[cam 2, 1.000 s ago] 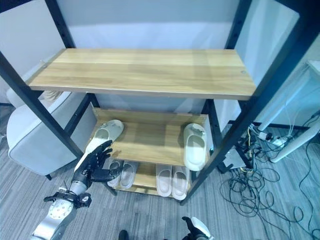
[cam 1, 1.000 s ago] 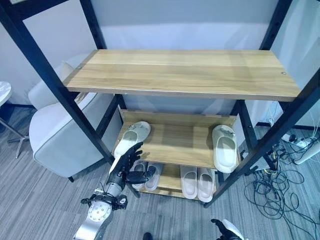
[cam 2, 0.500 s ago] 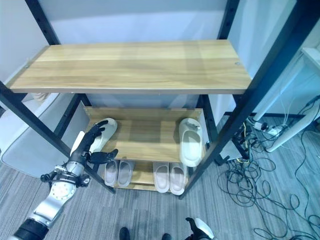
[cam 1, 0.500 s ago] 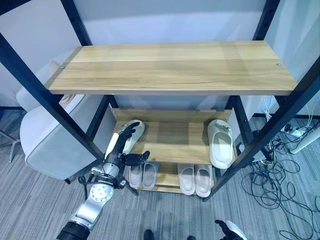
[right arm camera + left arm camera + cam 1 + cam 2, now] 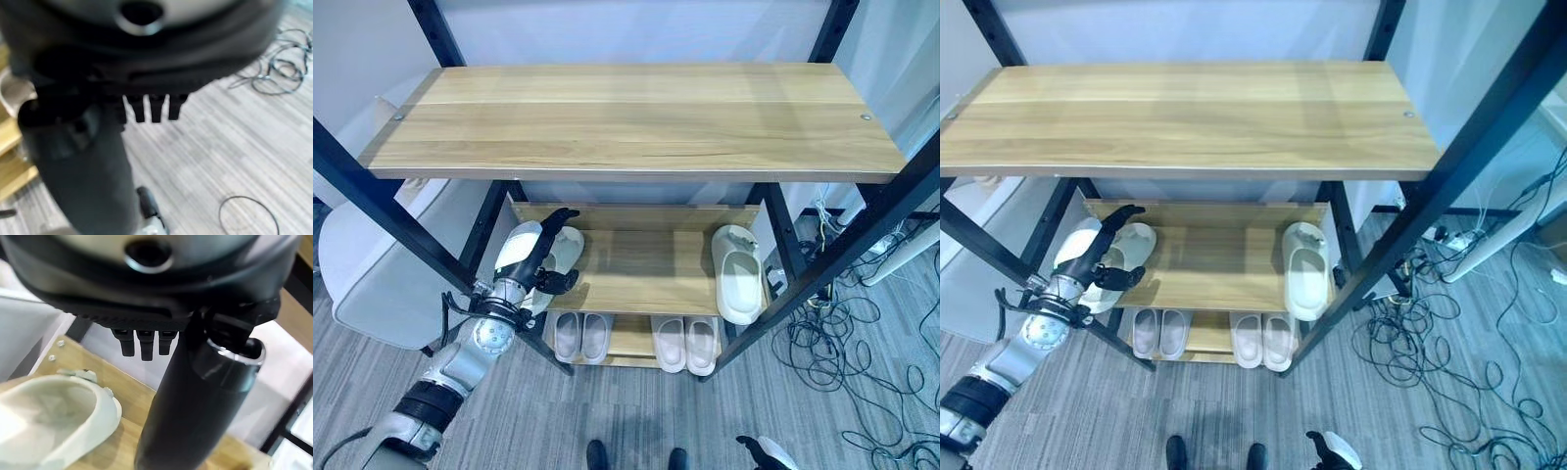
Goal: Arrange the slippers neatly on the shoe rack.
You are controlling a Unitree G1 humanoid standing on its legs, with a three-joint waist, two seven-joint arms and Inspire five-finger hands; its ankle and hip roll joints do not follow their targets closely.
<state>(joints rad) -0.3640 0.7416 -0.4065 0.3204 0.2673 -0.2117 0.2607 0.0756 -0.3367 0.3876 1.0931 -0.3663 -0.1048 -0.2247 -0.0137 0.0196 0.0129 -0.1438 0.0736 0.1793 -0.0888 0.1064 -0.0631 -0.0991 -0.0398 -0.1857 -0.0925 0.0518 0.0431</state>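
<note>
Grey plank floor [image 5: 607,431] under a black-framed shoe rack [image 5: 636,117], a pale armchair [image 5: 372,284] just left of it. On its middle shelf [image 5: 646,269], the left hand [image 5: 536,257], fingers straight, lies over the left slipper [image 5: 563,250]; bare wood separates it from the right slipper [image 5: 739,279]. Two pairs [image 5: 631,338] sit below. Right hand [image 5: 759,452] relaxed well above the floor.
</note>
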